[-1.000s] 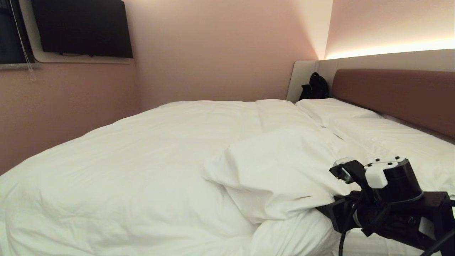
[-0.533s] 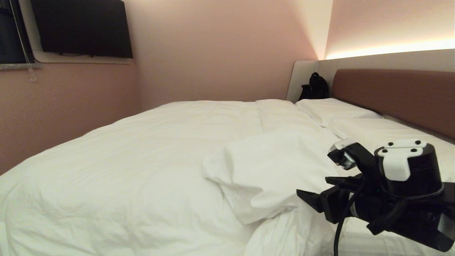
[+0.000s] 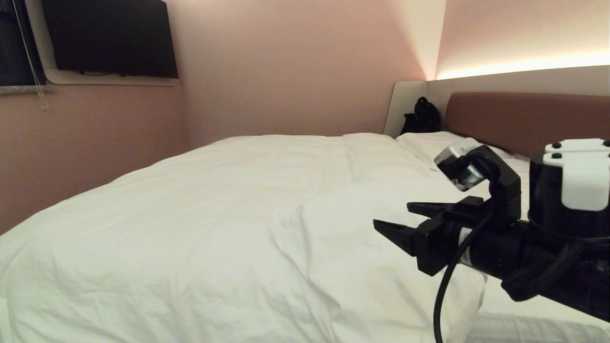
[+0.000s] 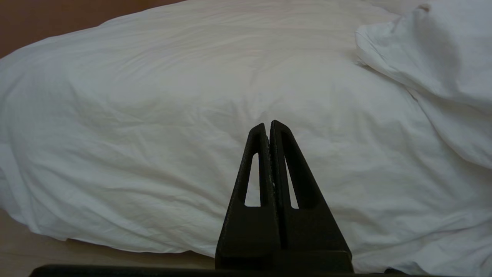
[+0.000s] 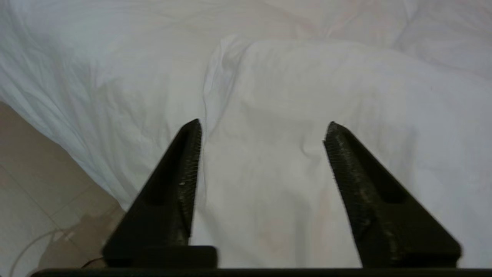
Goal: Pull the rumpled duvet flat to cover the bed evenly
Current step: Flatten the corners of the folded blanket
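A white duvet (image 3: 200, 224) covers most of a low bed (image 3: 529, 124) with a brown padded headboard at 2 o'clock in the head view. Near 5 o'clock, one duvet corner lies folded back over itself in a puffy flap. The right end effector (image 3: 398, 221) hangs above that flap, at 4 o'clock, pointing toward 9 o'clock, its two black fingers (image 5: 180, 181) spread wide and holding nothing. The left end effector (image 4: 268, 129) shows only in its own wrist view, fingers pressed together and empty, poised over the smooth part of the duvet. White pillows (image 3: 429, 143) lie by the headboard. A dark television (image 3: 109, 38) hangs on the pink wall at 10 o'clock.
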Robot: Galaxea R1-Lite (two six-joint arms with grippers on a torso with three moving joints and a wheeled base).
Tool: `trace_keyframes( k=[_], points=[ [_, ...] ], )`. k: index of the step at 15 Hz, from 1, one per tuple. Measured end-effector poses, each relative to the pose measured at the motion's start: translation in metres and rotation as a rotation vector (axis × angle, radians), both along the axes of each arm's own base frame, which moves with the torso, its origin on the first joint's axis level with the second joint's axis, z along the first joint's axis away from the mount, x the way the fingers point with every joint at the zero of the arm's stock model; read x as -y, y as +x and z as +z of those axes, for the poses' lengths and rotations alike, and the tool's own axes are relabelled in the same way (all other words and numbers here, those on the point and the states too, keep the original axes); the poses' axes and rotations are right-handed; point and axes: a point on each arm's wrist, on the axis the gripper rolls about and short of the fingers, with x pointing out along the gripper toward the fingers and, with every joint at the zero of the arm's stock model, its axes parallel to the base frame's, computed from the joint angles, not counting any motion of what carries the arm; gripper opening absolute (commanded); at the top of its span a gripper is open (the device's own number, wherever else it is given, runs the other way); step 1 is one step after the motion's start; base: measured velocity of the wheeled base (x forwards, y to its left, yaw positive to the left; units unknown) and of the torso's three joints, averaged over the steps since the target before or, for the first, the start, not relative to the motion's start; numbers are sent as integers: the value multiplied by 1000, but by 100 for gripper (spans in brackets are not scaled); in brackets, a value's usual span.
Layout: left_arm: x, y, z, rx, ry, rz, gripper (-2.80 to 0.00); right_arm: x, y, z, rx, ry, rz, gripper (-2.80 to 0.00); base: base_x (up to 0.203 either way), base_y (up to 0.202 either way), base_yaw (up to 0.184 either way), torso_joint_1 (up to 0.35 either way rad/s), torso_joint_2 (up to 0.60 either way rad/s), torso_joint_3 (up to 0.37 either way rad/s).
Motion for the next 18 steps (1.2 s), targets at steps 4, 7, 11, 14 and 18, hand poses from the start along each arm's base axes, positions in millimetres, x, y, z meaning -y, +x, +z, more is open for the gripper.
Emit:
trace_keyframes(
  k=[4, 7, 11, 14, 18],
  points=[
    [0, 0, 0, 0, -1, 0, -280, -38, 47, -13, -28, -48, -7, -280, 0, 0, 0, 0, 0, 0],
    [0, 0, 0, 1, 0, 0, -280, -71, 97, -45, -64, -112, -27, -280, 0, 0, 0, 0, 0, 0],
    [0, 0, 0, 1, -1, 0, -280, -102, 148, -102, -121, -194, -39, -280, 0, 0, 0, 0, 0, 0],
    [0, 0, 0, 1, 0, 0, -280, -113, 158, -137, -171, -238, -35, -280, 0, 0, 0, 0, 0, 0],
    [0, 0, 0, 1, -1, 0, -280, -126, 136, -153, -214, -279, 16, 0, 0, 0, 0, 0, 0, 0]
  ],
)
